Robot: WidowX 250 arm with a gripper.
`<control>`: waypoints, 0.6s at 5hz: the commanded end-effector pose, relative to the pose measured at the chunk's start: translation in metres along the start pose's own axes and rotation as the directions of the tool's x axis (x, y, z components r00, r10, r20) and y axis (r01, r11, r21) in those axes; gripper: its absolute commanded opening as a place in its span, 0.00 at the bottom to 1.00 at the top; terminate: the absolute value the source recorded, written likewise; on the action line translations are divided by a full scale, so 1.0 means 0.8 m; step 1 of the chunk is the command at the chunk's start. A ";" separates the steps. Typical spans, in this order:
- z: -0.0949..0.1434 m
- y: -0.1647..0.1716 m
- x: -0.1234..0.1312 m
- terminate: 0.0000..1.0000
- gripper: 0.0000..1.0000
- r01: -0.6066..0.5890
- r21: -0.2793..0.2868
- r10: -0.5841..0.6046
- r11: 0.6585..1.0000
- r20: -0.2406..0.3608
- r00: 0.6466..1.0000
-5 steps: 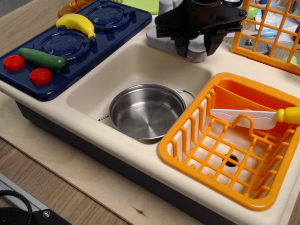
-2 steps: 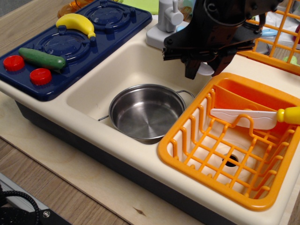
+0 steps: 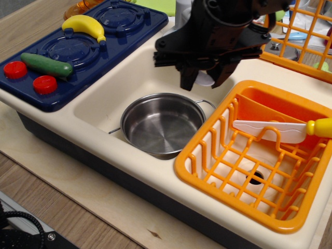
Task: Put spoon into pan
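The pan (image 3: 162,124) is a round shiny steel pot with two wire handles; it stands empty in the cream sink (image 3: 111,93). My black gripper (image 3: 205,78) hangs over the sink just behind and to the right of the pan, above its far rim. A small white oval, the bowl of the spoon (image 3: 206,79), shows between the fingers. The jaws look shut on it. The spoon's blue handle is hidden by the gripper.
An orange dish rack (image 3: 207,174) at the right holds a white-bladed knife with a yellow handle (image 3: 272,129). A second orange rack (image 3: 303,46) stands behind it. The blue stove (image 3: 78,46) at the left carries a banana (image 3: 83,25), a cucumber (image 3: 45,65) and red knobs.
My gripper has come forward from the back and moved left from above the rack's corner, carrying the white spoon bowl toward the pan.
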State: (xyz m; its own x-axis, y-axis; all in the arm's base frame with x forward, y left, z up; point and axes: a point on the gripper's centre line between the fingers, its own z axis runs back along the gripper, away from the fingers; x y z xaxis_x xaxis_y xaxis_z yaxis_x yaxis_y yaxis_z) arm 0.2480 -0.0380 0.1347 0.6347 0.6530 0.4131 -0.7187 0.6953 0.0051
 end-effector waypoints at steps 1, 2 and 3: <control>-0.002 0.023 0.011 0.00 1.00 -0.014 -0.065 0.017 0.998 0.033 0.999; -0.014 0.026 0.011 0.00 1.00 0.027 -0.118 -0.023 0.993 0.032 0.999; -0.014 0.026 0.011 0.00 1.00 0.027 -0.118 -0.023 0.993 0.032 0.999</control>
State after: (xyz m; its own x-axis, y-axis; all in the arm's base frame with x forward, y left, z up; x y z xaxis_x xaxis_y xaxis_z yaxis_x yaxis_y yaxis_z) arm 0.2389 -0.0148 0.1189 0.6514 0.6306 0.4219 -0.6708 0.7385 -0.0681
